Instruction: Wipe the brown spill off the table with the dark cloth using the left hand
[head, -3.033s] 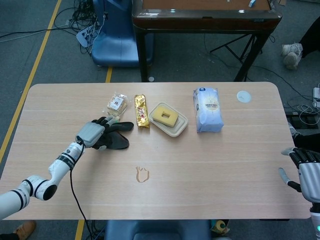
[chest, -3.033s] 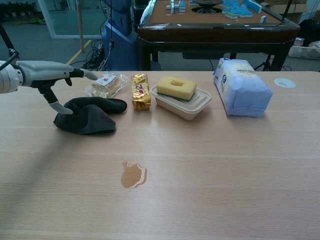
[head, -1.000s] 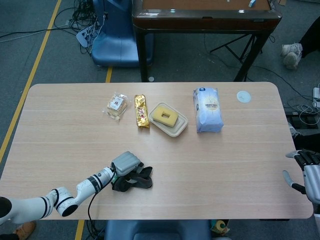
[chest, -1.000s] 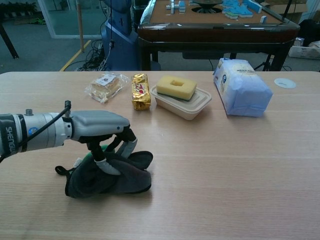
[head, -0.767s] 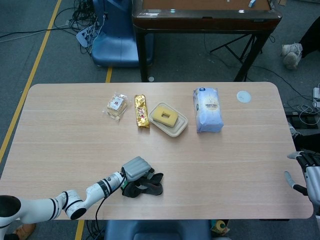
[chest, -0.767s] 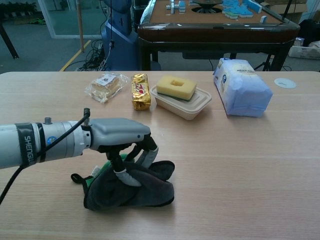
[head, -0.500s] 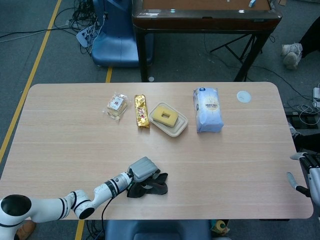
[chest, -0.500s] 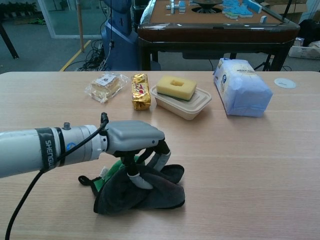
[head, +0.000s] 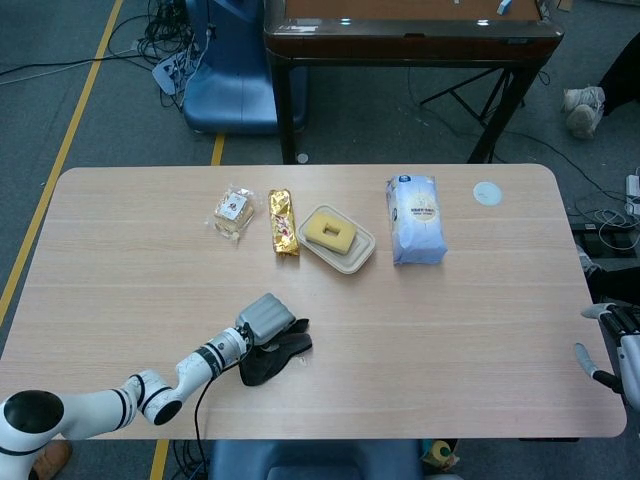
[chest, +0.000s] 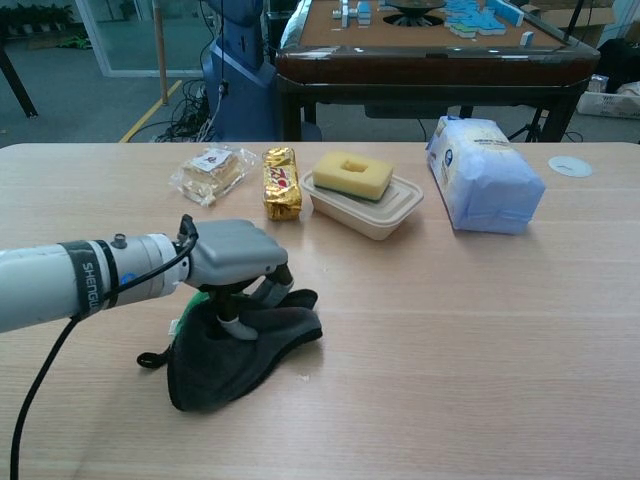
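The dark cloth (head: 272, 357) (chest: 232, 348) lies crumpled on the wooden table (head: 450, 330), near the front edge and left of centre. My left hand (head: 264, 319) (chest: 236, 259) rests on its far part, fingers curled down into the folds and gripping them. No brown spill shows on the bare wood around the cloth; what lies under the cloth is hidden. My right hand (head: 614, 342) sits off the table's right edge, fingers apart and holding nothing.
Along the far half stand a wrapped sandwich (head: 232, 210), a gold snack bar (head: 283, 221), a beige tray (head: 362, 255) holding a yellow sponge (head: 332, 232), a blue-white bag (head: 414, 219) and a white disc (head: 487, 193). A dark table (chest: 430, 55) stands beyond.
The left hand dragged the cloth from beside the snacks over the brown spill, which no longer shows. In the last half second hand and cloth slid back left and away from the front edge.
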